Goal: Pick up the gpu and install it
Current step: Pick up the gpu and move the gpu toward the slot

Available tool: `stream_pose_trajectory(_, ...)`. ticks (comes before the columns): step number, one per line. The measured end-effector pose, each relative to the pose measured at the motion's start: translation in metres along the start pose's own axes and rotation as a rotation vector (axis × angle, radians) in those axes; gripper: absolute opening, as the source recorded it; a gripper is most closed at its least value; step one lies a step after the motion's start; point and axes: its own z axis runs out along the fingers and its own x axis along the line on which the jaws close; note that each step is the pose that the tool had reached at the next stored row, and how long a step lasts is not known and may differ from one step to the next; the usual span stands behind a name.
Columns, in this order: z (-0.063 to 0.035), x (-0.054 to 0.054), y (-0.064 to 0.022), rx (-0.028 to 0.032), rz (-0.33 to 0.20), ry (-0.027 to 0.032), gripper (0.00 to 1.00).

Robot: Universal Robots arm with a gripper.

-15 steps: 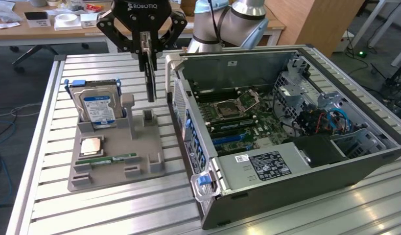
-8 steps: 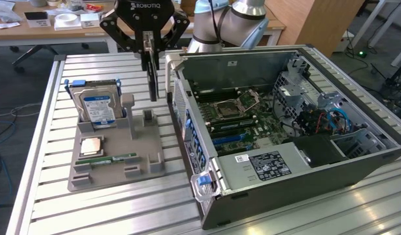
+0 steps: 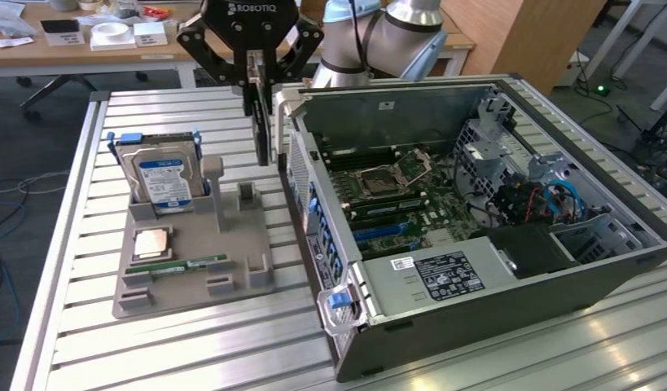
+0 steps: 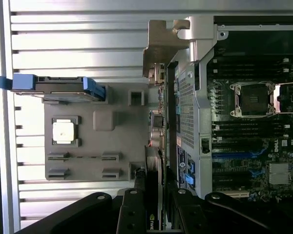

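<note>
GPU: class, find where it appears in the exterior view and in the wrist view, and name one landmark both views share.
Exterior view: the gpu hangs edge-on from the gripper, beside the outer wall of the computer case.
Wrist view: the gpu runs edge-on from the gripper, between the grey holder and the case.
Shared landmark: the blue-railed hard drive.

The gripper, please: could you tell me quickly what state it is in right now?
Gripper: closed, holding the gpu on edge beside the computer case.
</note>
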Motion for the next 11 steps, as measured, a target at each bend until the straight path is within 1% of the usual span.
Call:
stream_pose_trajectory(6, 0.0003, -0.008, 0.0026, 0.0001, 0.0, 0.0, 0.26)
stream_pose_trajectory(11, 0.0006, -0.017, 0.0052, 0.0, 0.0, 0.0, 0.26)
